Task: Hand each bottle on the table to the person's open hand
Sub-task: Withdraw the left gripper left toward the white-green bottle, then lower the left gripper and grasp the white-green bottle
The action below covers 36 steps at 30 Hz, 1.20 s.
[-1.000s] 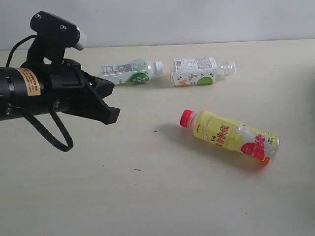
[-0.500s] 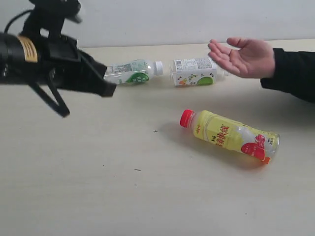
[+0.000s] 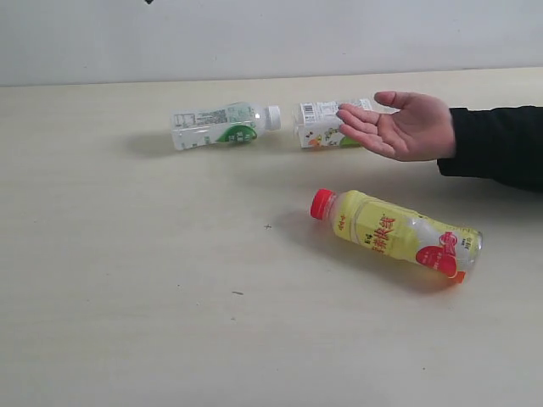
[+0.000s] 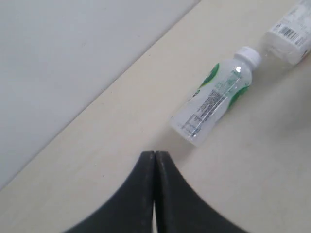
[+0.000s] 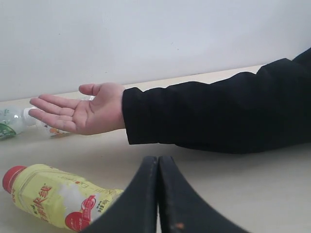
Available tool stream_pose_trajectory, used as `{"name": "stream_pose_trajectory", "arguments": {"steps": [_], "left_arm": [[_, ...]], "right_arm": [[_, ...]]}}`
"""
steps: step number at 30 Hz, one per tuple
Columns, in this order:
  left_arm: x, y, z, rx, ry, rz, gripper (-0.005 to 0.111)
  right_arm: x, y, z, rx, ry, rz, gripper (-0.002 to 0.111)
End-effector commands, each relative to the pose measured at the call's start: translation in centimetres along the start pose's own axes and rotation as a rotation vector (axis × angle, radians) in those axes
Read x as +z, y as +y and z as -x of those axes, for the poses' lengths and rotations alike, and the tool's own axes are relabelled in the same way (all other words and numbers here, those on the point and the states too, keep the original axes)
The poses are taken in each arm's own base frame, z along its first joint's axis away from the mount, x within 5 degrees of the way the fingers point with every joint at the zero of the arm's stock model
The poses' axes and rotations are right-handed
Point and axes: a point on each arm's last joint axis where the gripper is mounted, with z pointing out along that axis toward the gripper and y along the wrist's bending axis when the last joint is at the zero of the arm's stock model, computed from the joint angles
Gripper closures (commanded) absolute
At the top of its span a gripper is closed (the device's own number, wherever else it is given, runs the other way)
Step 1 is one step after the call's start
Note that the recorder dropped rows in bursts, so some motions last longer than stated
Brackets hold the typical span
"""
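Three bottles lie on their sides on the cream table [image 3: 127, 280]. The yellow red-cap juice bottle [image 3: 394, 234] [image 5: 53, 196] is at the middle right. A clear bottle with a white-and-green label [image 3: 223, 124] [image 4: 214, 95] lies at the back, and a second one [image 3: 327, 125] [image 4: 289, 34] is partly hidden behind the person's open hand [image 3: 399, 125] [image 5: 80, 114]. The hand reaches in palm up from the right in a black sleeve. No cola bottle is in view. My left gripper [image 4: 154, 155] is shut and empty, hovering short of the first clear bottle. My right gripper [image 5: 158, 159] is shut and empty near the juice bottle.
A pale wall [image 3: 271, 34] runs behind the table's far edge. The black-sleeved forearm [image 3: 501, 144] [image 5: 218, 111] stretches across the back right of the table. Neither arm shows in the exterior view.
The left arm has risen out of the exterior view. The person's hand has come in from the right and moved left and lower over the back clear bottle.
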Motion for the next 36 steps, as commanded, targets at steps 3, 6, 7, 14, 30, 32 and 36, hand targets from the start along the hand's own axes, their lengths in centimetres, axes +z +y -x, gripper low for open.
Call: {"name": "stream_pose_trajectory", "arguments": {"steps": [3, 6, 7, 14, 30, 32, 36], "left_arm": [[4.5, 2.5, 1.0, 0.166, 0.088, -0.176, 0.107], [7.8, 2.7, 0.5, 0.310, 0.107, -0.309, 0.107], [8.8, 2.8, 0.7, 0.355, 0.082, -0.335, 0.107], [13.8, 2.2, 0.4, 0.468, 0.059, -0.400, 0.107], [18.0, 0.7, 0.2, 0.483, -0.047, -0.439, 0.016], [18.6, 0.5, 0.0, 0.480, -0.046, -0.438, 0.019], [20.5, 0.0, -0.8, 0.482, -0.017, -0.450, 0.025]], "right_arm": [[0.0, -0.1, 0.0, -0.008, -0.011, -0.008, 0.108], [0.0, -0.1, 0.0, -0.008, -0.011, -0.008, 0.108], [0.0, -0.1, 0.0, -0.008, -0.011, -0.008, 0.108], [0.0, -0.1, 0.0, -0.008, -0.011, -0.008, 0.108], [0.0, -0.1, 0.0, -0.008, -0.011, -0.008, 0.108], [0.0, -0.1, 0.0, -0.008, -0.011, -0.008, 0.108], [0.0, -0.1, 0.0, -0.008, -0.011, -0.008, 0.108]]}}
